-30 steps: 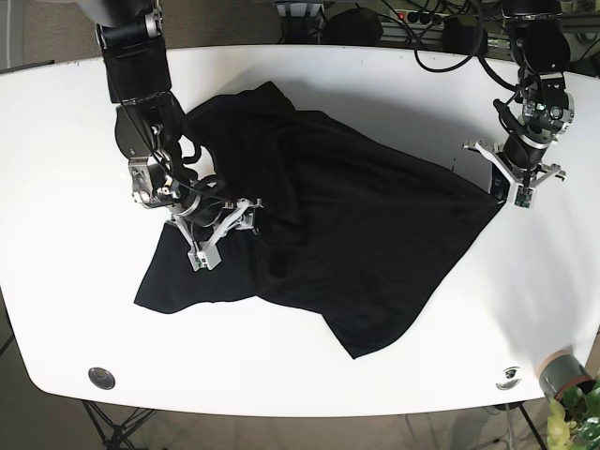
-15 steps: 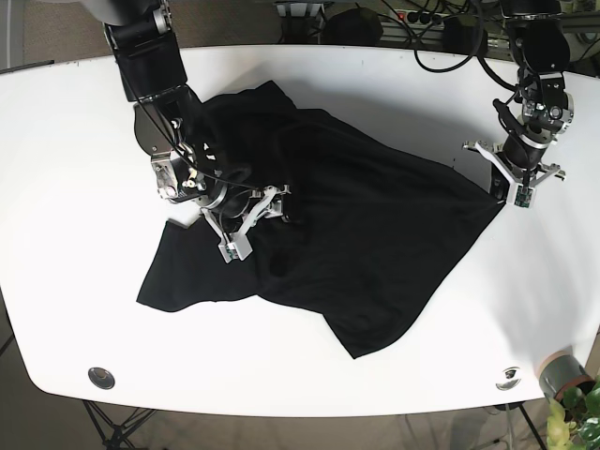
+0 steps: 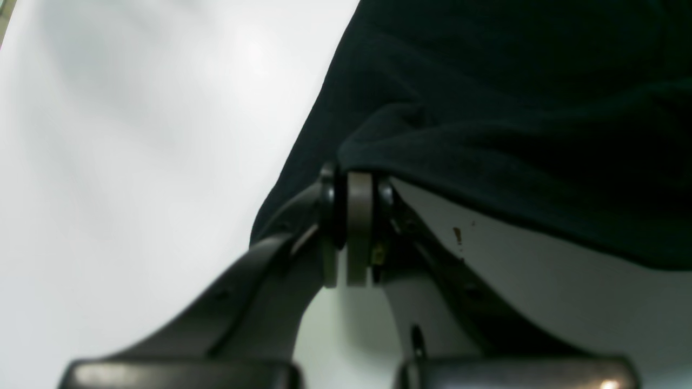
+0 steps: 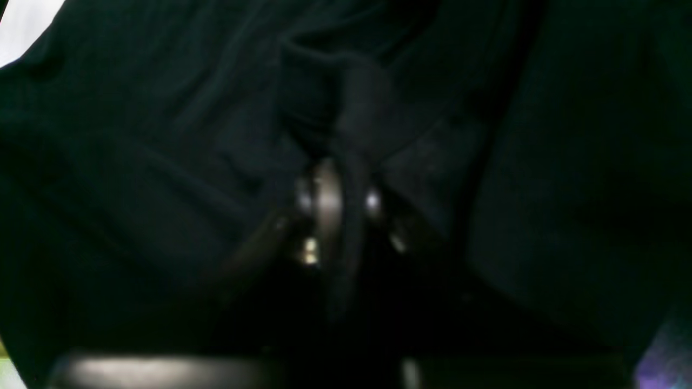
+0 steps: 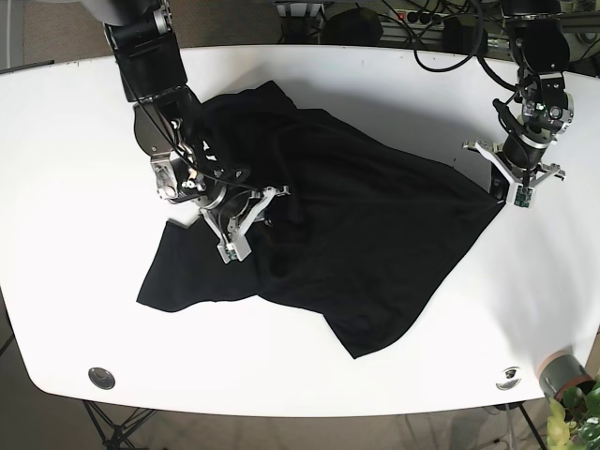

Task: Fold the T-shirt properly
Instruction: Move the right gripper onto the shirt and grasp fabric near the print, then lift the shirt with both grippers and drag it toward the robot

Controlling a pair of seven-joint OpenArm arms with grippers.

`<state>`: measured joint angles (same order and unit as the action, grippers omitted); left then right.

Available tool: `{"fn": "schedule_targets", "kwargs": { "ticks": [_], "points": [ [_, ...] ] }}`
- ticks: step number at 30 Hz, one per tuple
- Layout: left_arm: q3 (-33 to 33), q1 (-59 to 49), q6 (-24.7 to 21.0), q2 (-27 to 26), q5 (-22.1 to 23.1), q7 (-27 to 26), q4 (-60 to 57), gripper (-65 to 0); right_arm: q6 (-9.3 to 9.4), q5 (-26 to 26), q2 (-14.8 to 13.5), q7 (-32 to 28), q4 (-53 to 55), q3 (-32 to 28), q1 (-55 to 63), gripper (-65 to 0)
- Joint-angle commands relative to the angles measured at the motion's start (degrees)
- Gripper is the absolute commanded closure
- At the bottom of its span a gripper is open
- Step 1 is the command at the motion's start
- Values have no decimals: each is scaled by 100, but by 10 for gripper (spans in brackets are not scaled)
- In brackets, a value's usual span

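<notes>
Table: a big white table (image 5: 75, 281) with round corners fills the base view; cables and dark gear sit past its far edge.
T-shirt: the black T-shirt (image 5: 375, 234) lies spread and crumpled across the middle of the table. One point reaches toward the near edge and one corner reaches toward the right edge. It has many bumps and wrinkles.
Right gripper: the right gripper (image 5: 246, 223) sits on the left part of the shirt. Its wrist view is very dark, but the two fingers look pressed close together with a ridge of black cloth squeezed between them (image 4: 340, 200). So it is pinching the shirt.
Left gripper: the left gripper (image 5: 514, 187) is near the right edge of the table, right at the shirt's corner. In its wrist view the fingers (image 3: 359, 227) are pushed tight together and the edge of the shirt sits just at their tips. It looks like it is holding that edge, lifted a little off the white top.
Other things: a small round silver disc (image 5: 101, 377) sits near the table's near left corner, and another (image 5: 508, 377) near the near right corner. A grey pot with a green plant (image 5: 567, 375) stands just off that corner.
How far along: not far, I think. No neat fold shows. The shirt is mostly spread out, but not neatly.
Left to do: pull it flat, then fold the sides and the bottom over.
</notes>
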<state>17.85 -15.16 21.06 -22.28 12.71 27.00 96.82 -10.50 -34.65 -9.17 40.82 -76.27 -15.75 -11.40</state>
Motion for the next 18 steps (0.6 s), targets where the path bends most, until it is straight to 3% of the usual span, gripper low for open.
{"fn": "schedule_targets", "kwargs": {
  "ticks": [1, 7, 14, 18],
  "points": [
    [48, 61, -27, -97, 35, -147, 90, 0, -35, -99, -19, -236, 18, 41, -130, -27],
    [48, 61, -27, -97, 43, -138, 151, 0, -9, -99, -55, -209, -826, 217, 133, -19],
    [57, 61, -27, -97, 43, 3, 758, 0, -27, -55, -63, 178, -1406, 1597, 362, -19],
    [374, 263, -27, -88, 87, 530, 960, 0, -53, -108, -371, 178, -1441, 2151, 265, -19]
  ]
}}
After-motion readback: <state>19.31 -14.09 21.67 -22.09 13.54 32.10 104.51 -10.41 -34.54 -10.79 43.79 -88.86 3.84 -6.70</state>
